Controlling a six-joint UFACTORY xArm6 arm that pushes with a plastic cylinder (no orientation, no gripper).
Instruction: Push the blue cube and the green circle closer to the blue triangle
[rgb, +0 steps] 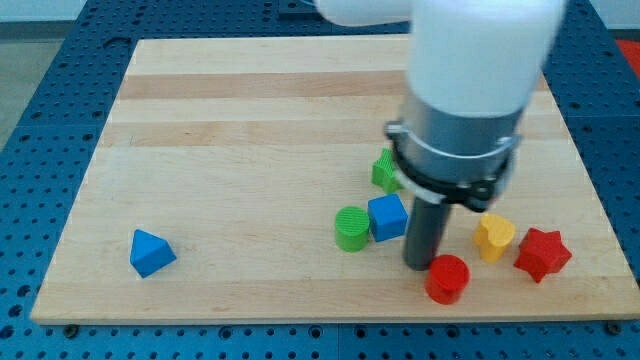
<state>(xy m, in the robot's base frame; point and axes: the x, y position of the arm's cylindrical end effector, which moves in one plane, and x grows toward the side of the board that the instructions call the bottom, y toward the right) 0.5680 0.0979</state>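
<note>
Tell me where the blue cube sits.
The blue cube sits right of the board's centre, touching the green circle on its left, with my tip just to its right.

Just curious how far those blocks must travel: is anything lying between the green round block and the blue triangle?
Nothing. In the camera view, bare board runs between the green circle and the blue triangle.

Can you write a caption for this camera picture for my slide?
My tip sits just right of the blue cube and green circle, far from the blue triangle.
</note>
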